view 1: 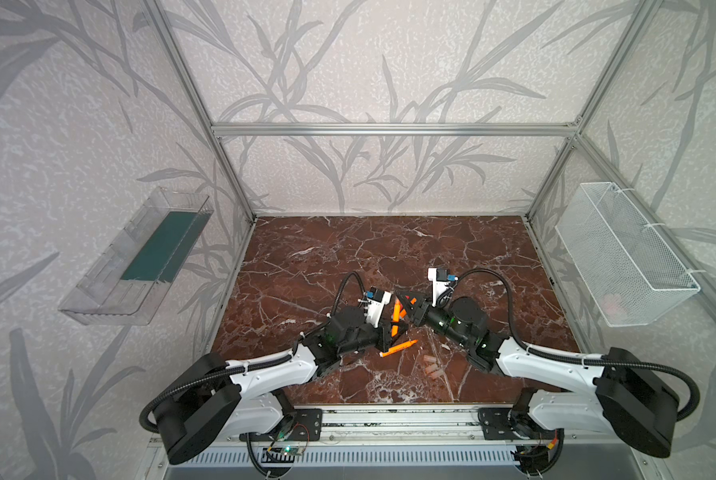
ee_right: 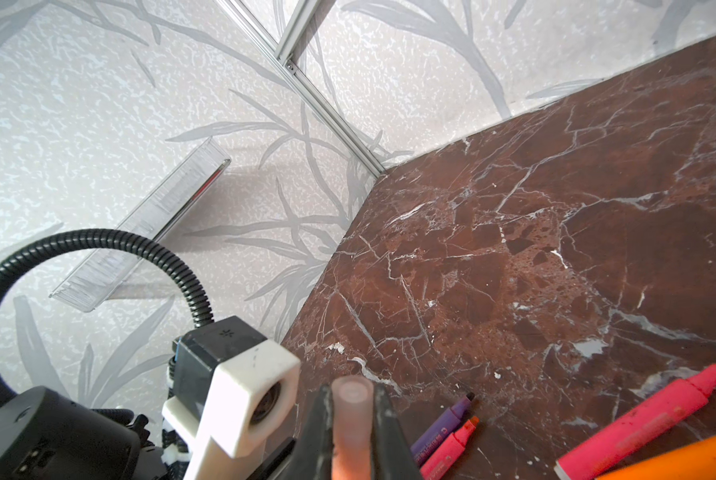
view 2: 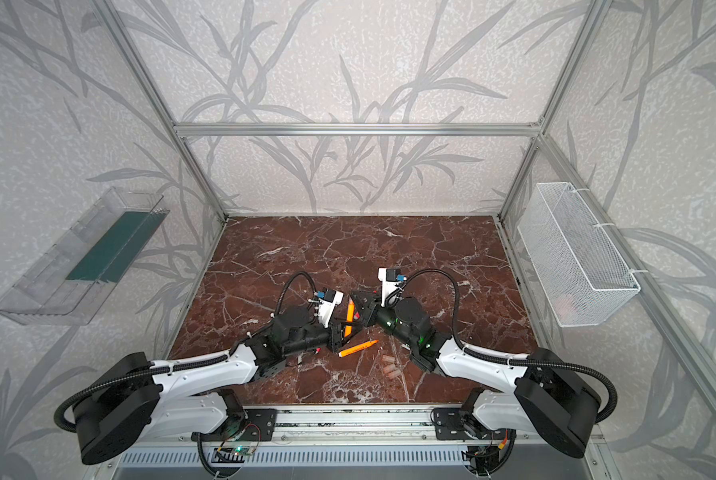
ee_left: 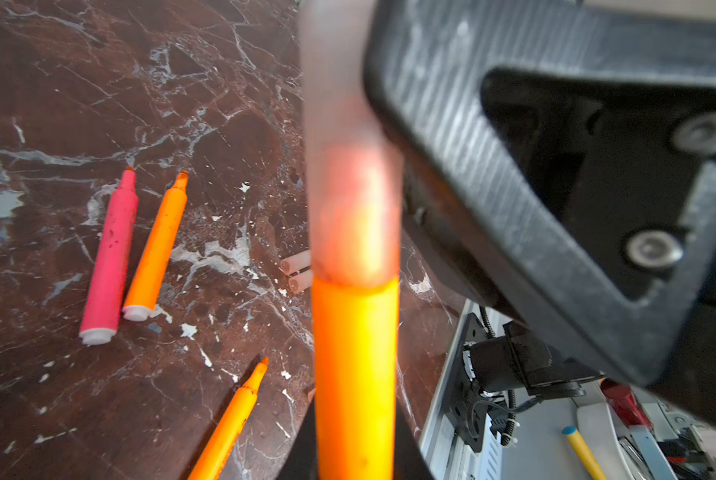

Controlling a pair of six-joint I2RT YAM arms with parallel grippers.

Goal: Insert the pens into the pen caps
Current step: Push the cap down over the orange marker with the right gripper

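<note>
Currently grips a slim orange marker pen (ee_left: pixel 354 374) in the left jaws, closed tight on its barrel, above the red-brown marble table (view 1: pixel 348 257). Pinches a short translucent pinkish-beige pen cap (ee_right: pixel 352 415) in the right jaws, likewise closed down on it. Shows the cap over the pen's tip in the left wrist view, probably pushed on up to the barrel, though blurred at close range.

Lying flat on the table, on the near side of the held pair in both top views: a second orange pen (view 1: pixel 398 348), with loose pale caps (view 1: pixel 431 368) clustered near it towards the right arm. Lying side by side, tips the same way: a red-pink pen (ee_left: pixel 109 257) and a third orange pen (ee_left: pixel 157 245). Seen in the right wrist view: a purple pen (ee_right: pixel 443 424) just beside another red-pink pen (ee_right: pixel 447 449).
</note>
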